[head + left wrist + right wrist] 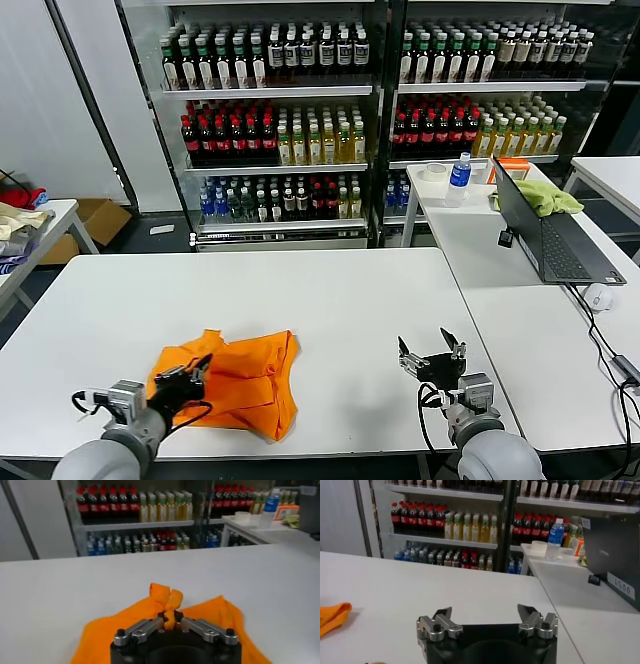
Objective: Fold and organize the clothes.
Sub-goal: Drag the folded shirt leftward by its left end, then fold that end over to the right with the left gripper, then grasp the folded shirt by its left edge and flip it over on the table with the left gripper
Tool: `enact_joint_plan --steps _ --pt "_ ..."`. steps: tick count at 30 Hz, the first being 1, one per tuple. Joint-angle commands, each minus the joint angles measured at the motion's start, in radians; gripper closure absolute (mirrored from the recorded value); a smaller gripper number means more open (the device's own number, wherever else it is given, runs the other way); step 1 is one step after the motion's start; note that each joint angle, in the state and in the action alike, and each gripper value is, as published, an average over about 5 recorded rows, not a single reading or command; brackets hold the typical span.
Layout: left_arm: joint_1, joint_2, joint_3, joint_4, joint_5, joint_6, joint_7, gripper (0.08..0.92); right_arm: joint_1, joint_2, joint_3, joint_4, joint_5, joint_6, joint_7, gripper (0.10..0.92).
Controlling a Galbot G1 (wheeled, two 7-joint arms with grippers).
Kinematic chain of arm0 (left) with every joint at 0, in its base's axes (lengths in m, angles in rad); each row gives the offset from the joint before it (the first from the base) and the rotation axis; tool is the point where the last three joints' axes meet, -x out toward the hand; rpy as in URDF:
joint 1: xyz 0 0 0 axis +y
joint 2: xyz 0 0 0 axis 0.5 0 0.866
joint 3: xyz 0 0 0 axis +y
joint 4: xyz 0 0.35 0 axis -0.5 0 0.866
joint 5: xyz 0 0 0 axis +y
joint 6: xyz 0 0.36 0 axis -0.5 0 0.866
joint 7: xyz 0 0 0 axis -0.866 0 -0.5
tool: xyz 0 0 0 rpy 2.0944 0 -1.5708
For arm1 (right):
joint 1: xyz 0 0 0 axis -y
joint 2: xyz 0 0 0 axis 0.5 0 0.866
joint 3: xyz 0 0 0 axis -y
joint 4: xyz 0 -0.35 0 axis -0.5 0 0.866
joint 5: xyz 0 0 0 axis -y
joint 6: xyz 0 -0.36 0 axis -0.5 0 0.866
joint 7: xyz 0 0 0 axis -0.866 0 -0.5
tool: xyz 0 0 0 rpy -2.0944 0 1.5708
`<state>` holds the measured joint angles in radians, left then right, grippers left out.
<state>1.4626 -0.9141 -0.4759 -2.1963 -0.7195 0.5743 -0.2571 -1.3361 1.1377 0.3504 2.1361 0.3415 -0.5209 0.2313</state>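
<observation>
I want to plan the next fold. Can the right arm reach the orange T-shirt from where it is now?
Probably yes. The right gripper stands open above bare table, with nothing between it and the orange T-shirt. The left gripper is shut on the shirt's far side, so the right side is free.

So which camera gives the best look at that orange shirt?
The head view: the whole crumpled orange T-shirt lies on the white table. The left wrist view shows the fold pinched in the left gripper; the right wrist view catches only an edge.

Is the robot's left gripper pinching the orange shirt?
Touching. The left wrist view shows the left gripper shut on a bunched fold of the soft bright orange T-shirt.
</observation>
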Motion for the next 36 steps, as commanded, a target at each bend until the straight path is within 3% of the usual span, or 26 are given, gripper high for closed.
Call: enact_joint_plan --steps 1,18,28,32,36 --pt "-0.112 -0.038 0.136 0.034 0.001 -0.004 0.008 0.894 0.002 0.001 0.004 -0.001 0.0 -0.001 0.001 0.203" --pt "-0.158 -0.102 0.224 0.079 -0.041 -0.074 0.032 0.887 0.001 -0.004 0.011 -0.012 0.0 -0.001 -0.002 0.203" --pt "-0.134 -0.139 0.174 0.072 -0.109 -0.217 0.119 0.629 0.023 -0.005 -0.005 -0.021 0.001 -0.002 -0.003 0.203" --pt "-0.076 -0.083 0.059 0.033 -0.136 -0.241 0.121 0.516 0.037 -0.007 -0.007 -0.029 0.003 -0.001 -0.006 0.203" --pt "-0.02 -0.012 -0.065 0.079 -0.075 -0.225 0.079 0.404 0.048 -0.005 -0.009 -0.029 0.005 0.0 -0.008 0.203"
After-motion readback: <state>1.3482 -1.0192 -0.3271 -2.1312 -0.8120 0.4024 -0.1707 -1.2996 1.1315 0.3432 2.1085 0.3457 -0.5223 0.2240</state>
